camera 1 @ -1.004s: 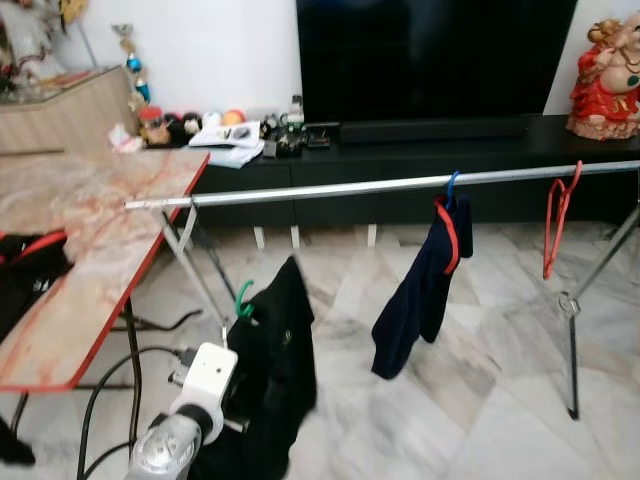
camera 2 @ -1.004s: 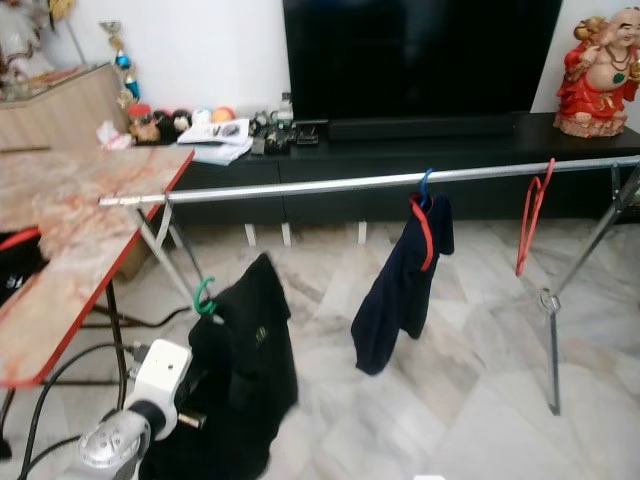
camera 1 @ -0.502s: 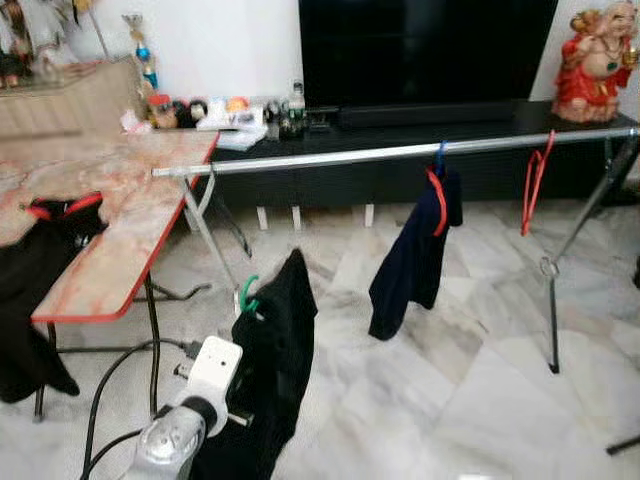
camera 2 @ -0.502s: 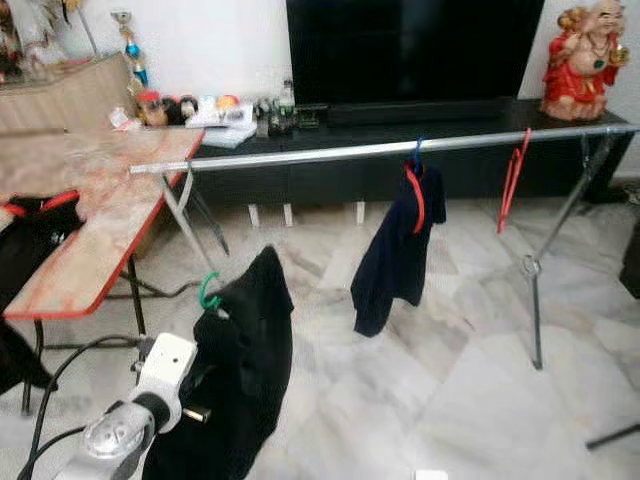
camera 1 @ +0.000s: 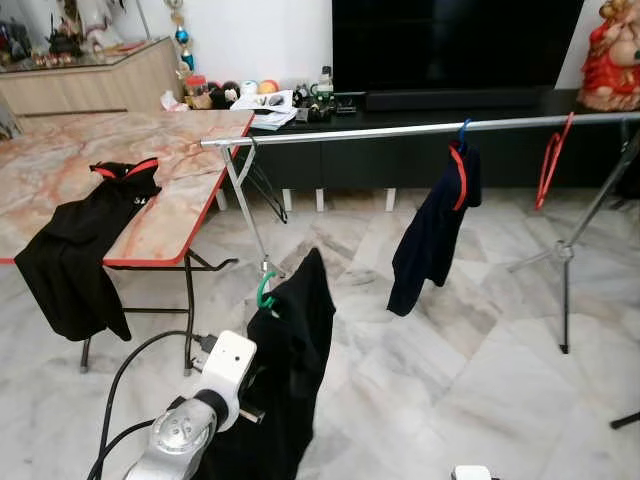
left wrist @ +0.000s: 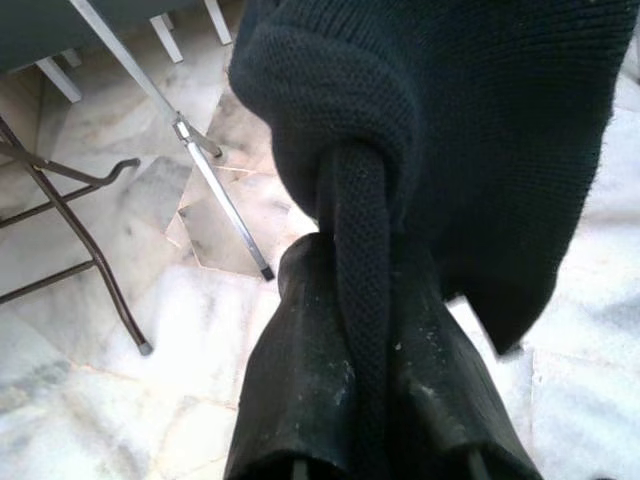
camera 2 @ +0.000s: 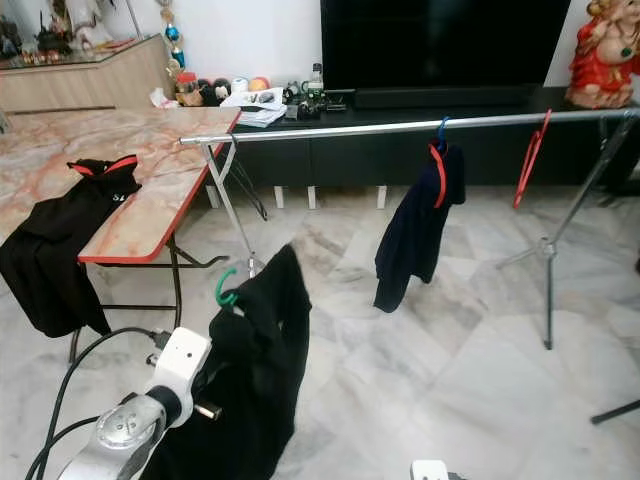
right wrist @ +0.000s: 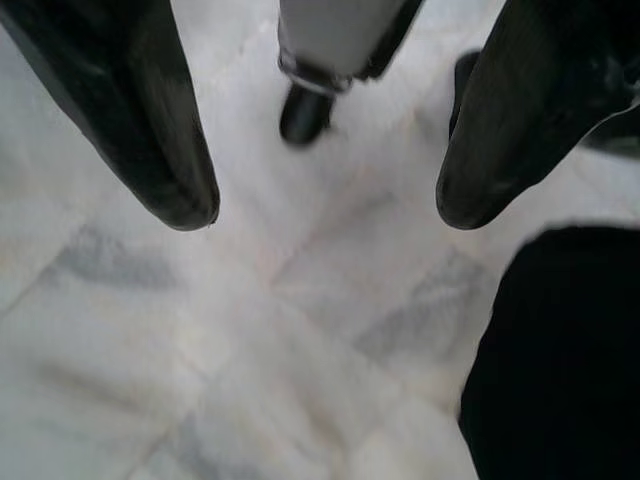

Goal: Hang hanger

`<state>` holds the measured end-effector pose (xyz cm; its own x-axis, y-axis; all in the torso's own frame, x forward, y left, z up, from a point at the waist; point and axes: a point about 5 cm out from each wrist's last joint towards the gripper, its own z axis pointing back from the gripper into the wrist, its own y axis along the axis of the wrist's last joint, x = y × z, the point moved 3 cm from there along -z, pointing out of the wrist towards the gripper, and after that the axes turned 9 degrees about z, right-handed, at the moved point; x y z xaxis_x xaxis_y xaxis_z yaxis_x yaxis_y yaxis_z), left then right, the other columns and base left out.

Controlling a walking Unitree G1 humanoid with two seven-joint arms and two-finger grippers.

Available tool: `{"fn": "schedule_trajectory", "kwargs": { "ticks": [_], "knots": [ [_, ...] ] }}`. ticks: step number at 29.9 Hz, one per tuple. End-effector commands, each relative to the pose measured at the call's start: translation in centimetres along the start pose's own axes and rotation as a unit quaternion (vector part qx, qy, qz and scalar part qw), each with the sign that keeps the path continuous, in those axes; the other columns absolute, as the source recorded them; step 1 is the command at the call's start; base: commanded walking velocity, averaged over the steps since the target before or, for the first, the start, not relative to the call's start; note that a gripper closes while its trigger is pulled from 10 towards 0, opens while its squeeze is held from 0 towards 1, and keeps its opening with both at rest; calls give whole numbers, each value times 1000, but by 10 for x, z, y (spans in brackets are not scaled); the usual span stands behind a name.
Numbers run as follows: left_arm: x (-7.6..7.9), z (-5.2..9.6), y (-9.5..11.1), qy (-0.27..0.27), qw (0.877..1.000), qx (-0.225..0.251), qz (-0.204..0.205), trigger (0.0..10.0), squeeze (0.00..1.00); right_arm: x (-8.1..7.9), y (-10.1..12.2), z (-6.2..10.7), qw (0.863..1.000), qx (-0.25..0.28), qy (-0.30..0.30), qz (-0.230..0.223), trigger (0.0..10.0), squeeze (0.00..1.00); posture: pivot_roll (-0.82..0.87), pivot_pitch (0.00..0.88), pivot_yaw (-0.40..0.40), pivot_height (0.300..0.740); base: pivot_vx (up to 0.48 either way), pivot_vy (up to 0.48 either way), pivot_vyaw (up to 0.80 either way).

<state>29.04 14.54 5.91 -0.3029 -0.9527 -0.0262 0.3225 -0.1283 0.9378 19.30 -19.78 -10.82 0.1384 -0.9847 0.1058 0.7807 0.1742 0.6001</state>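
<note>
My left gripper point(left wrist: 362, 275) is shut on a hanger that carries a black garment point(camera 1: 295, 380). The hanger's green hook point(camera 1: 265, 292) sticks up above the cloth, low at the front left, and the cloth hides the hanger's body. A long silver rail point(camera 1: 400, 131) runs across the room well beyond and above the hook. On the rail hang a navy garment point(camera 1: 432, 235) on a blue hanger, and an empty red hanger point(camera 1: 550, 160) further right. My right gripper point(right wrist: 320, 215) is open and points down at the marble floor.
A marble-topped table point(camera 1: 170, 215) with a red edge stands at the left, with another black garment point(camera 1: 85, 235) draped over its edge. The rail's crossed legs point(camera 1: 250, 215) stand beside the table. A black TV cabinet point(camera 1: 420, 160) lines the far wall. A cable point(camera 1: 130, 370) runs along my left arm.
The whole picture has shifted: the camera has drawn back and turned, so more of the table and its black garment show. The held hanger keeps its place by my left arm.
</note>
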Motion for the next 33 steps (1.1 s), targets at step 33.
{"fn": "schedule_trajectory", "kwargs": {
  "ticks": [33],
  "knots": [
    [50, -28, 55, -143, 987, 35, -65, 10000, 0, -9, 183, 46, 858, 338, 249, 297, 10000, 0, 96, 0, 32, 740, 0, 0, 0]
  ]
}}
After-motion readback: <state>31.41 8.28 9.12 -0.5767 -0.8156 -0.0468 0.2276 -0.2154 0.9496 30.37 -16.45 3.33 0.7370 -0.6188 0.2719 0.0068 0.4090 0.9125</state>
